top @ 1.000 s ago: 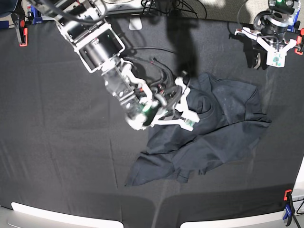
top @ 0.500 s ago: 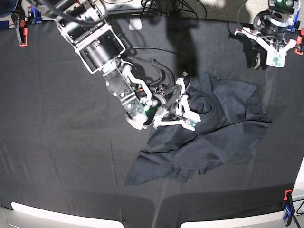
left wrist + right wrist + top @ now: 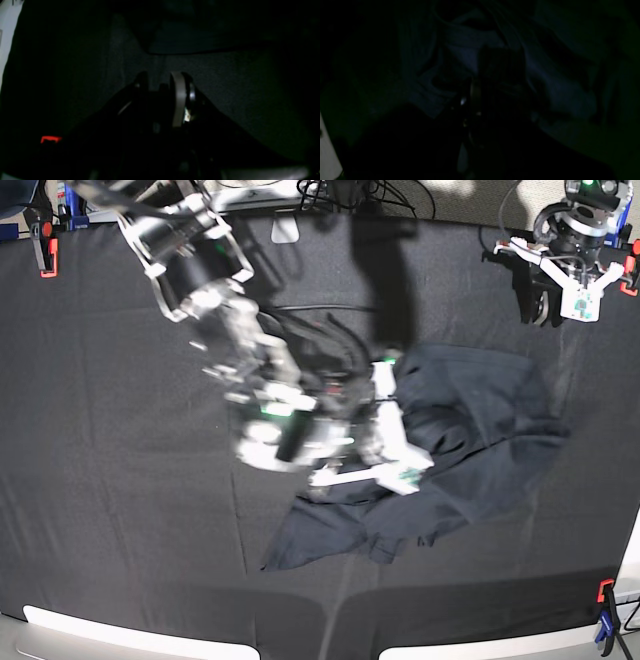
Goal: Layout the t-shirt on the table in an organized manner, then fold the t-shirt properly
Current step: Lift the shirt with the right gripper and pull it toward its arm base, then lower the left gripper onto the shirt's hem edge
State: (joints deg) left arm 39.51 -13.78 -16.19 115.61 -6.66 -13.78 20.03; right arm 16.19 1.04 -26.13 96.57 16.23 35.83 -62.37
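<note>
While the crumpled dark slate-blue cotton t-shirt [image 3: 440, 450] lies heaped right of centre on the black-clothed desk [image 3: 120, 510], the right arm's fingers [image 3: 385, 465] are closed at its left edge, apparently pinching cloth. A good move would lift slowly and draw the fabric outward to spread it. Motion blur hides the exact grip; both wrist views are nearly black. Far back, the left arm's fingers [image 3: 570, 285] hang part-spread, holding nothing.

t-shirt [image 3: 470, 430]: 1 | table [image 3: 120, 510]: 1 | robot arms: 2 | red clamps: 3
</note>
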